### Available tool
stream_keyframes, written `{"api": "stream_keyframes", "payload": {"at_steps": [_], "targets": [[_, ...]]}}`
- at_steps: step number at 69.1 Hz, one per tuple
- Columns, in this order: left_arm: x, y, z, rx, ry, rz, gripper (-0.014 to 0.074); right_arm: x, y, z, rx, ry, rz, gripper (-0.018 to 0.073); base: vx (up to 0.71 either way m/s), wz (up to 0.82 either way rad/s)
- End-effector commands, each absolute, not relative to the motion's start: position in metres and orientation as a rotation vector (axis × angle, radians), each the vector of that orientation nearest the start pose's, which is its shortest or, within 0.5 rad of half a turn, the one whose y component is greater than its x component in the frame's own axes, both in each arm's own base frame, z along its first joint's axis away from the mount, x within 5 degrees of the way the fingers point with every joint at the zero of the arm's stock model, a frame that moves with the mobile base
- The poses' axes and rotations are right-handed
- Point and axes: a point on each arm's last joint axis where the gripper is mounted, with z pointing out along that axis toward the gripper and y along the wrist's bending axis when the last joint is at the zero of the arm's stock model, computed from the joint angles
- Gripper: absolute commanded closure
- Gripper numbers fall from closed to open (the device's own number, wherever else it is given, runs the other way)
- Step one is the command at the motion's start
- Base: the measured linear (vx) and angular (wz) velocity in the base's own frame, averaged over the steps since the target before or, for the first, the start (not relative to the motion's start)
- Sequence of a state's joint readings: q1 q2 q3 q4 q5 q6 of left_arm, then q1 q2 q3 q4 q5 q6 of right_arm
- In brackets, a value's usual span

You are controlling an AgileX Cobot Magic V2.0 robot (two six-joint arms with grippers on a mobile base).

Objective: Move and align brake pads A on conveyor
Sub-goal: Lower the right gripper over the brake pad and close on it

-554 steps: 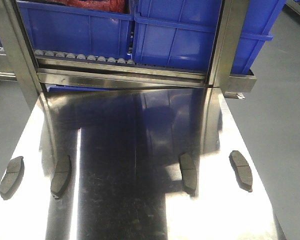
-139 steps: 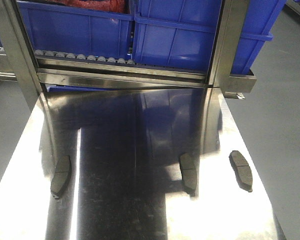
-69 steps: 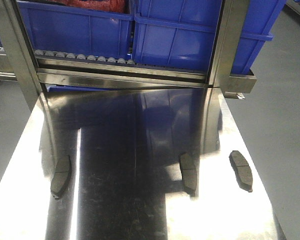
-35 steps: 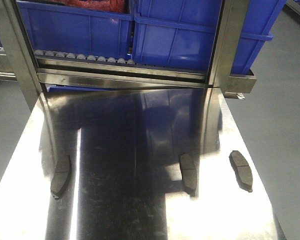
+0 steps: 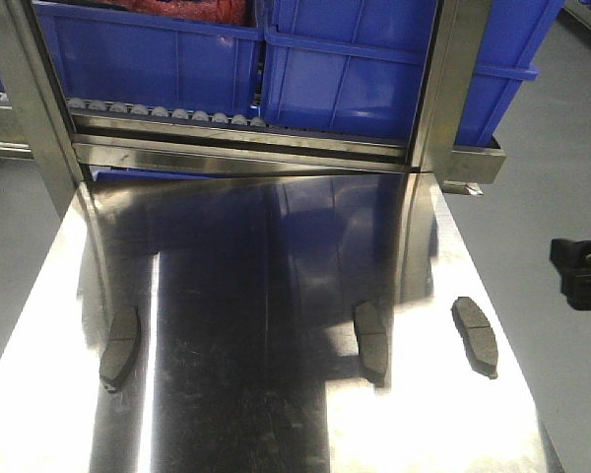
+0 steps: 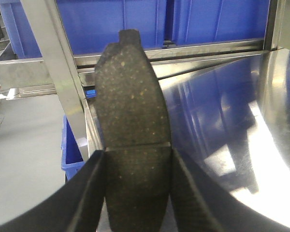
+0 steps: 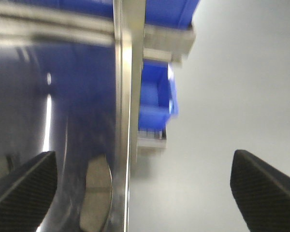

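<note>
Brake pad, speckled, curved, grooved: clamped in left pincer; right pincer spread wide

Up close, the brake pad is dark charcoal peppered with tan flecks. The steel table is mirror-silver, streaked with blue from the far blue bins — something red tops the left one. The floor is pale grey. The right gripper has black, cross-hatched fingers.

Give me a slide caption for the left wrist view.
Left hand grips a dark brake pad by its lower half, with the shiny steel table and blue bins behind.
</note>
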State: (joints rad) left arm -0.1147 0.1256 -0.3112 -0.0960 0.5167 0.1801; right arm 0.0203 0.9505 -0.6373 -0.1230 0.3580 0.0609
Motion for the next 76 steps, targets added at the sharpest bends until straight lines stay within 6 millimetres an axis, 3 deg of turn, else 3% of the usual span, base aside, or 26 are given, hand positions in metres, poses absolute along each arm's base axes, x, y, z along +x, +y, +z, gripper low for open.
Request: {"api": "stream_keyframes", "payload": {"at_steps": [1,23,44,56,76], "targets": [[0.048,-0.010,0.282,0.195,1.677,-0.073,0.0502,0.211,0.000,0.299,-0.062,2.175,-0.072,-0.0120,0.00,0.00],[0.048,-0.010,0.282,0.195,1.677,-0.073,0.0502,0.270,0.008,0.277,-0.033,2.503,0.022,-0.0074,0.00,0.00],[0.048,-0.010,0.282,0.195,1.677,-0.073,0.0502,0.314,0.053,0.240,-0.172,2.754,0.010,-0.0034,0.00,0.00],[0.048,-0.010,0.282,0.195,1.677,-0.073,0.0502,0.329,0.060,0.216,-0.190,2.838,-0.006,-0.0022,0.00,0.00],[0.048,-0.010,0.282,0.195,1.677,-0.073,0.0502,0.337,0.061,0.189,-0.196,2.910,-0.018,-0.0022,0.00,0.00]]}}
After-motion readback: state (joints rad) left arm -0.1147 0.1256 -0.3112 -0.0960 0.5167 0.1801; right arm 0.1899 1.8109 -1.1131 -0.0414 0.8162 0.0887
